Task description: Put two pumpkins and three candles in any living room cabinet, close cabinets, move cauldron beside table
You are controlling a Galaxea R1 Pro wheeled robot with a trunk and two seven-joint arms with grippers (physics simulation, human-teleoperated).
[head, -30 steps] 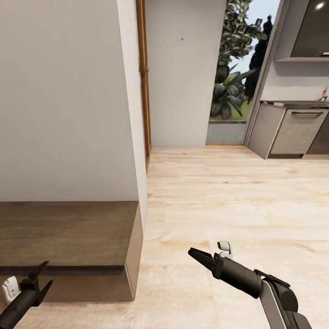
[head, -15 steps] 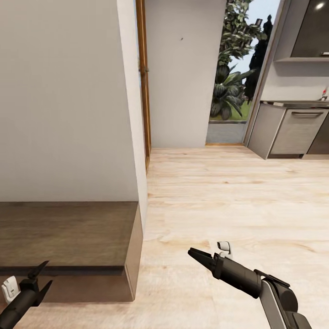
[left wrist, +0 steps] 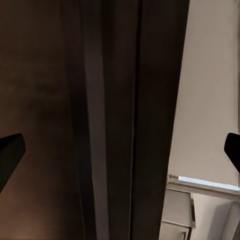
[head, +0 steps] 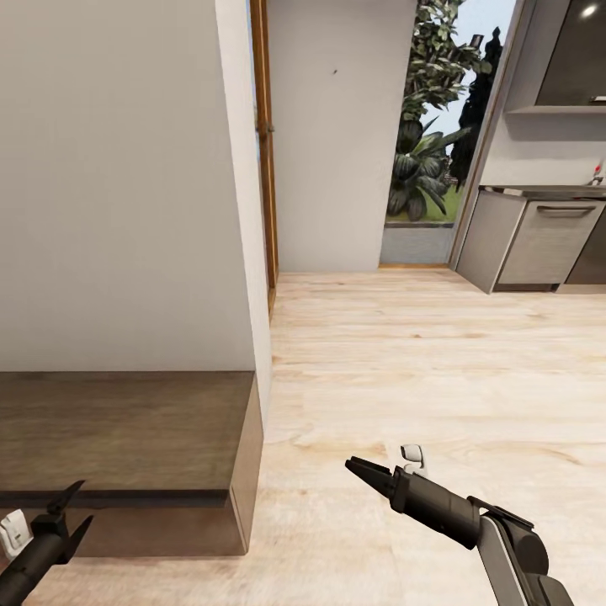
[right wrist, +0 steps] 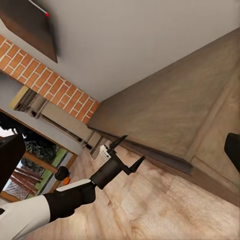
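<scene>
The low dark brown cabinet (head: 126, 438) is seen against the white wall (head: 118, 185), its drawer fronts apparently flush and shut. The left claw (head: 71, 509) hangs just in front of the cabinet's top edge, released and spread; it also appears in the right wrist view (right wrist: 127, 152). The right claw (head: 358, 467) is held over the pale wood floor (head: 438, 370) beside the cabinet's end, spread open, with nothing in it. A small orange shape (right wrist: 62, 173), possibly a pumpkin, sits on the far floor by the glass door. It is judged light, rigid and smooth, best gripped across the ribbed belly. Grey kitchen units (head: 539, 240) and a garden window (head: 433, 118) lie beyond the cabinet.
</scene>
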